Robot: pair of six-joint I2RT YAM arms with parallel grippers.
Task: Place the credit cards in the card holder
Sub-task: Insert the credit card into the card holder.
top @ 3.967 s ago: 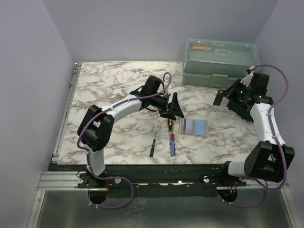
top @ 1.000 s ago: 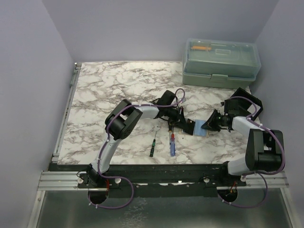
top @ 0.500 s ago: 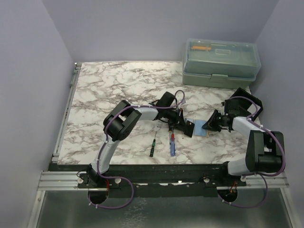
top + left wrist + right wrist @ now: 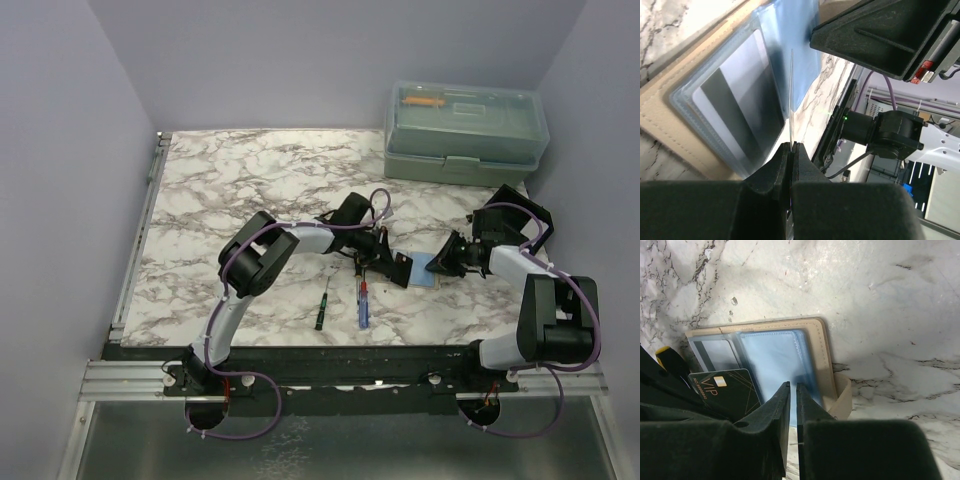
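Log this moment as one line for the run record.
left gripper shut on black card | right gripper nearly closed over open card holder, grip unclear | card not yet inserted

Gold "VIP" on the dark card (image 4: 726, 391) at the card holder (image 4: 818, 357); smaller print beneath unreadable.

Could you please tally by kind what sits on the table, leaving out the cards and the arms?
Screwdrivers: 3 (green screwdriver, blue screwdriver, yellow-and-black screwdriver)
Wallet: 1
Toolbox: 1
Black box: 1
Total: 6
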